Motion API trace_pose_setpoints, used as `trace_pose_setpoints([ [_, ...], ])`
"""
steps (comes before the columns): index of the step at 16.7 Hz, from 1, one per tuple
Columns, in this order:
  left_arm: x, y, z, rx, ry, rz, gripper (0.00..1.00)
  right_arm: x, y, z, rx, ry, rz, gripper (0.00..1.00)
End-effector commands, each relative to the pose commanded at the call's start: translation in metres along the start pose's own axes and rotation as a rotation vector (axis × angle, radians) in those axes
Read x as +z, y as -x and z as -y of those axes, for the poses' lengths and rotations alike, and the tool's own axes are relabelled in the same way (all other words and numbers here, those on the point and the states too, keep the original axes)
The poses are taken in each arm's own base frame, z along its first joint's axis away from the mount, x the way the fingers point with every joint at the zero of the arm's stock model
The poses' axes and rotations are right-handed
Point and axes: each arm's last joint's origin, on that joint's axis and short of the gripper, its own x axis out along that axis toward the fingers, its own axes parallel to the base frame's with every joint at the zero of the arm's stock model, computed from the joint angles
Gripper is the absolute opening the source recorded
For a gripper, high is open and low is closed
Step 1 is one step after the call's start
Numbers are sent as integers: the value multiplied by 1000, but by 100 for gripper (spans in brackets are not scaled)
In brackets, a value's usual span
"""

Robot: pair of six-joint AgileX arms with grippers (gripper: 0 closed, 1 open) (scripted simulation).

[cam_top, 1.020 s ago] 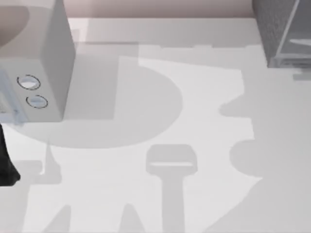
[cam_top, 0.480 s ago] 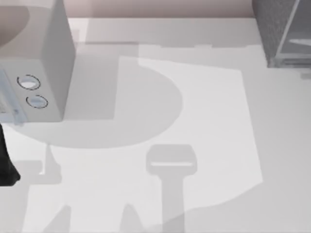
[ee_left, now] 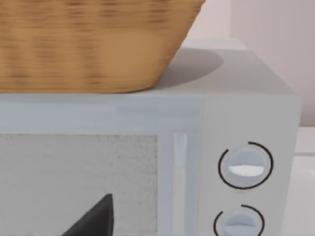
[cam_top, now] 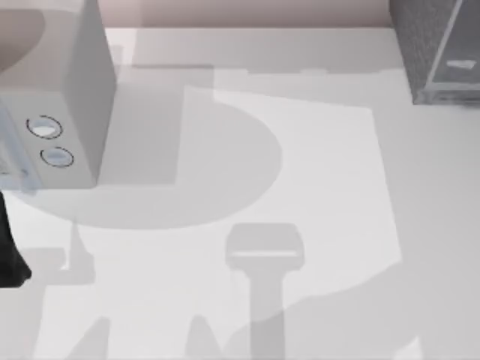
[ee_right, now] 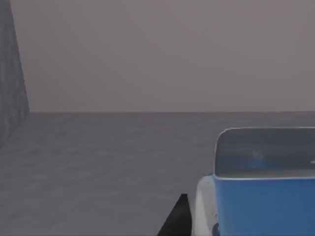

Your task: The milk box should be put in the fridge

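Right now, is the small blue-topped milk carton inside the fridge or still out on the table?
Inside, it seems: in the right wrist view the blue-topped milk carton sits among dim grey walls and floor.

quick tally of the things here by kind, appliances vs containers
appliances: 2 (fridge, box with two round dials)
containers: 2 (milk box, wicker basket)
total: 4

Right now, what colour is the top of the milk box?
Bright blue on the milk box, best seen in the right wrist view.
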Motion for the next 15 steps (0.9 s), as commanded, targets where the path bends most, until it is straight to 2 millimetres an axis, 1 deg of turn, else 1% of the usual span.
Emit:
trace_pose_setpoints([
  [5,0,0,0,0,0,0,100,29,-57,5,0,16,65,0],
  [7,0,0,0,0,0,0,100,33,-73,4,0,10,54,0],
  [10,0,0,0,0,0,0,100,30,-84,0,0,3,31,0],
  [14,0,0,0,0,0,0,100,30,-84,0,0,3,30,0],
  [15,0,0,0,0,0,0,100,30,-84,0,0,3,30,8],
])
